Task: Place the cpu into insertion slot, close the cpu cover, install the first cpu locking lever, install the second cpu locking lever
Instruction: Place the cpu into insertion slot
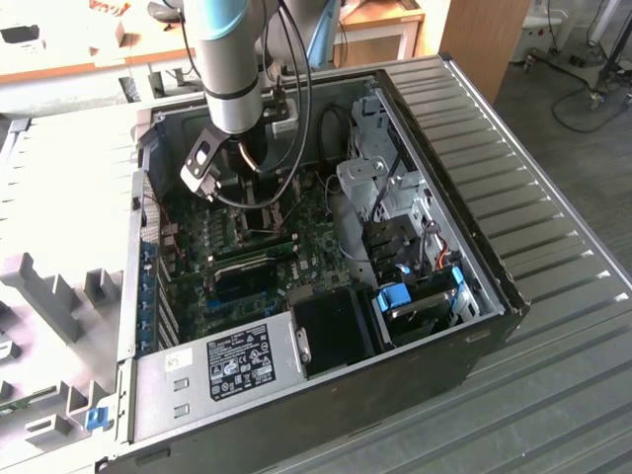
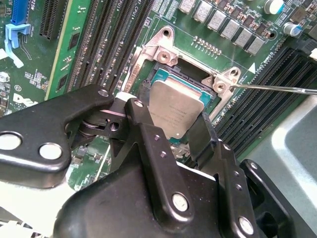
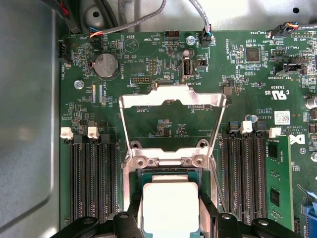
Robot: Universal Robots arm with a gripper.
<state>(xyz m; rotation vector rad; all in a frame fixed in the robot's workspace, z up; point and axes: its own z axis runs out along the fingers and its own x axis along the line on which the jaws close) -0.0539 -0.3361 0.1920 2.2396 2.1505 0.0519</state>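
My gripper [image 2: 173,115] is shut on the cpu [image 2: 174,111], a silvery square chip, with black fingers [image 2: 144,101] against two opposite edges. It holds the chip slightly tilted, right over the insertion slot [image 2: 168,73], whose dark rim shows beyond the chip. In the first wrist view the cpu [image 3: 171,206] sits between the fingertips of the gripper [image 3: 171,210], with the slot [image 3: 171,173] just past it. The cpu cover [image 3: 171,96] stands swung open behind the socket. A thin locking lever [image 2: 277,89] sticks out sideways. In the exterior view the gripper [image 1: 245,166] reaches down into the open computer case [image 1: 494,296].
Long black memory slots [image 3: 91,183] flank the socket on both sides. Cables [image 1: 296,109] hang beside the arm. A black fan block [image 1: 331,331], a power supply [image 1: 227,360] and a drive cage [image 1: 395,197] fill the case. Grey foam holders [image 1: 49,296] lie at the exterior view's left.
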